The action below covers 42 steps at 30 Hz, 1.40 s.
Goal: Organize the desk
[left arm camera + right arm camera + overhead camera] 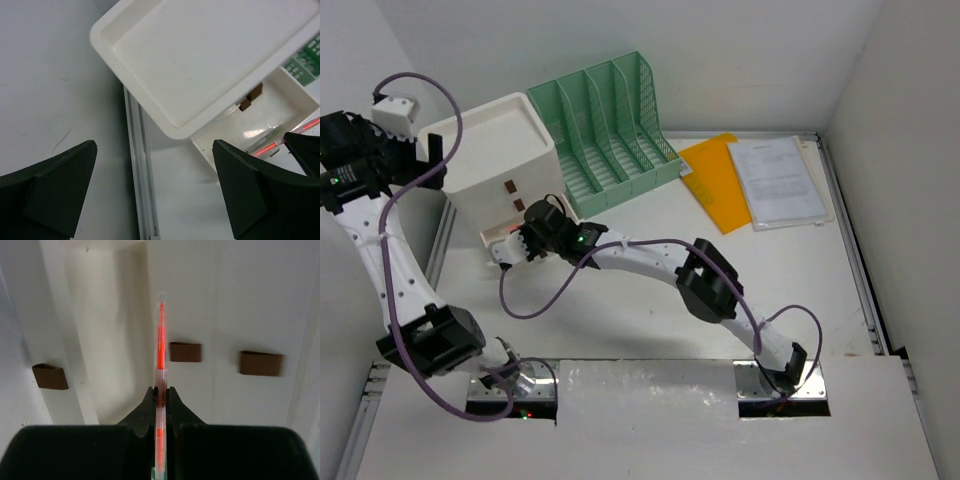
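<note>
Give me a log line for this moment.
right end effector: shut on red pen | pen: at open drawer | left end effector: open, above drawer box

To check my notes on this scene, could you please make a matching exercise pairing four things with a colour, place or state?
Things: 1 file rack; 2 folder; 3 pen; 4 left gripper.
Descriptions: A clamped in the right gripper; B open, holding nothing; C green; D partly under papers.
Pairs: 1-C; 2-D; 3-A; 4-B.
</note>
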Available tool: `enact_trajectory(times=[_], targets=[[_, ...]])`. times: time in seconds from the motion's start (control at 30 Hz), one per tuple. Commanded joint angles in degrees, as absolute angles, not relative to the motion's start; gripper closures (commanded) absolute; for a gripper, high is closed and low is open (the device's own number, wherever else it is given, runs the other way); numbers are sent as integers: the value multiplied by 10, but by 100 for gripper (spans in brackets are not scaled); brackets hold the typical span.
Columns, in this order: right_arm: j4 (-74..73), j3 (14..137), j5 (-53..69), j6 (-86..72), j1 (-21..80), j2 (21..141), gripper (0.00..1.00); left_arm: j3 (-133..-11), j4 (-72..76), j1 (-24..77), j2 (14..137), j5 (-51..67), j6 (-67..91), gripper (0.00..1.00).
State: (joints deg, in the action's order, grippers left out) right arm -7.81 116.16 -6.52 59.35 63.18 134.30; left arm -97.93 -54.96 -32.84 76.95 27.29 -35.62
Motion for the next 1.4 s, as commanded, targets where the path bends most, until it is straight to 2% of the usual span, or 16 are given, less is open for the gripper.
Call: enact_trajectory(times=[0.0, 0.17, 0.23, 0.27, 0.3, 0.37, 0.4, 0.57, 0.73, 0.83, 0.93, 0.97, 1.13, 1.27, 1.33, 1.37], targets=[[-16, 1176, -14, 678, 611, 1394, 100, -1010, -513, -352, 826, 295, -302, 0], [62, 1184, -18, 674, 609, 1429, 86, -1054, -498, -352, 897, 301, -250, 0], [97, 1185, -31, 661, 606, 1433, 77, -1059, -478, -352, 911, 302, -226, 0], [118, 1190, -42, 655, 606, 1435, 70, -1059, -469, -351, 918, 305, -222, 0], [127, 1195, -47, 649, 604, 1435, 52, -1059, -459, -351, 923, 308, -209, 0], [149, 1193, -59, 644, 604, 1429, 36, -1062, -455, -352, 932, 311, -202, 0], [159, 1175, -67, 640, 604, 1414, 32, -1063, -454, -351, 935, 315, -197, 0], [250, 1069, -83, 585, 607, 1333, 26, -1063, -436, -351, 940, 318, -172, 0], [345, 909, -199, 392, 619, 1219, 25, -1062, -411, -348, 945, 310, -143, 0], [322, 822, -194, 190, 619, 1167, 28, -1047, -389, -336, 955, 279, -127, 0], [312, 771, -176, 28, 619, 1152, 43, -1027, -364, -322, 976, 240, -112, 0], [317, 748, -178, -10, 618, 1150, 55, -1025, -363, -314, 981, 230, -111, 0], [378, 701, -177, -160, 619, 1170, 89, -1004, -357, -291, 1005, 204, -113, 0], [411, 698, -164, -239, 619, 1213, 99, -955, -320, -282, 1005, 178, -113, 3], [418, 715, -159, -257, 619, 1249, 100, -941, -303, -282, 1007, 178, -108, 10], [417, 738, -156, -272, 619, 1261, 100, -930, -300, -282, 1008, 181, -104, 20]])
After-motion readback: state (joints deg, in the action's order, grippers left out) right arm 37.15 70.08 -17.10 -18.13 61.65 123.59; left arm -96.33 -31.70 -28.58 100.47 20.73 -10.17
